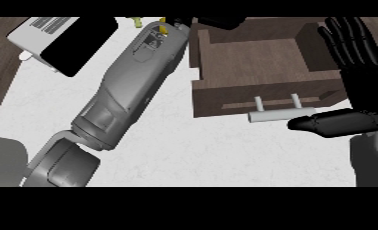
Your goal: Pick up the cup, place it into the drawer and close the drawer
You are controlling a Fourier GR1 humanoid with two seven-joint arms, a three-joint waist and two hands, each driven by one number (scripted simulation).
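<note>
The open dark brown wooden drawer point(251, 59) sits on the white speckled worktop point(192, 144), its box interior showing bare boards and its front panel carrying a pale grey bar handle point(277, 115) on two posts. The right hand point(353, 69) stands at the drawer's right side, fingers straight and spread upward over the right wall, thumb stretched out just beside the end of the handle; it is released and holds nothing. The left forearm point(129, 89) reaches diagonally up the worktop toward the drawer's upper left corner, and the left hand point(218, 22) shows only as a dark shape at the drawer's rear rim, so I cannot tell whether its fingers are curled or straight. The cup itself cannot be made out: a small yellow-green sliver point(137, 21) peeks out by the left wrist, but what it is cannot be told, and the cup may be hidden under the hand. No cup is seen inside the drawer. A white boxy appliance with a black face point(63, 41) lies at the upper left, well apart from the drawer. A cup should be light, stiff and somewhat smooth-sided, so wrapping around its body at mid-height looks safest. Closing the drawer would best be done by pushing on the front panel or handle.
</note>
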